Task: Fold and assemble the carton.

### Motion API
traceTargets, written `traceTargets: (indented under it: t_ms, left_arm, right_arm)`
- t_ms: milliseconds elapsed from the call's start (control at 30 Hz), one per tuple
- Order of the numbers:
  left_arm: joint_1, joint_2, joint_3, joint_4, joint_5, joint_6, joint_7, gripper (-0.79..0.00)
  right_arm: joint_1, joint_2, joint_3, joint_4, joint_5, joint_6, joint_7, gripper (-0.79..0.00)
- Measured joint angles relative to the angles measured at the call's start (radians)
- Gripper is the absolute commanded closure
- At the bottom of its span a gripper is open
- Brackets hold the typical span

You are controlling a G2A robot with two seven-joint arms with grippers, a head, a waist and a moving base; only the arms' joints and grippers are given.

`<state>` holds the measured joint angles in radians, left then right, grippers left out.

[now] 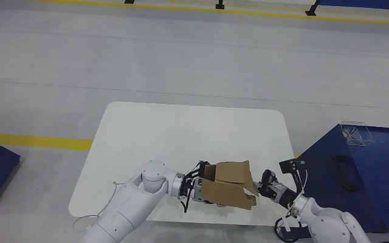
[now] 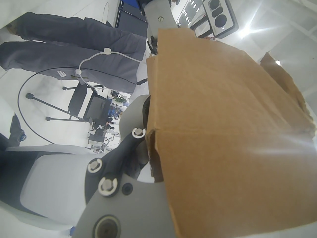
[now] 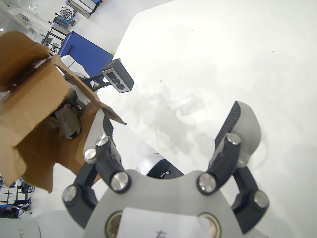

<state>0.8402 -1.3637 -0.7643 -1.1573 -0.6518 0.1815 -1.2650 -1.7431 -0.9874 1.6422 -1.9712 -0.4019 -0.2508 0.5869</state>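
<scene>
The brown carton (image 1: 230, 183) hangs in the air between the two arms, half-formed, with its flaps loose and one end gaping. The white table (image 1: 182, 133) lies under it, and the carton is over the strip of tabletop nearest the robot rather than resting flat on it.

At the carton's left end, the left pincer (image 1: 196, 182) is clenched on a cardboard wall. In its own wrist view one grey finger lies along the outside of the big brown panel (image 2: 223, 125), just at a fold, and the other finger is hidden behind the board. From the far side, the right wrist view looks into the open end of the carton (image 3: 32, 95) and shows a grey finger of that pincer pressed against the inner face.

At the carton's right end, the right pincer (image 1: 262, 184) is released, its jaws spread wide. In its own view (image 3: 172, 113) one ribbed finger sits right at the pointed corner of a projecting flap, touching or very nearly so. The other stands well clear of the carton, with only bare table (image 3: 223, 38) beyond it.

Farther right of the carton, off the table, stands a blue cabinet (image 1: 352, 176).
</scene>
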Motion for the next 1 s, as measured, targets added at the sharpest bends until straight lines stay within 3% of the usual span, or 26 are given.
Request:
traceTargets:
  t_ms: [267,667,1000]
  left_arm:
    - [0.015,0.007,-0.017,-0.013,0.0,-0.002,-0.001,0.0]
    - [0.013,0.005,-0.019,0.006,0.004,-0.007,0.015,0.0]
    - [0.014,0.003,-0.011,-0.012,0.043,-0.026,0.055,0.0]
  right_arm:
    - [-0.005,-0.003,-0.015,-0.022,-0.024,0.017,-0.018,-0.785]
    - [-0.141,-0.003,0.134,-0.12,0.132,-0.089,-0.055,-0.785]
    - [-0.086,-0.007,0.026,-0.106,0.058,-0.032,-0.013,-0.785]
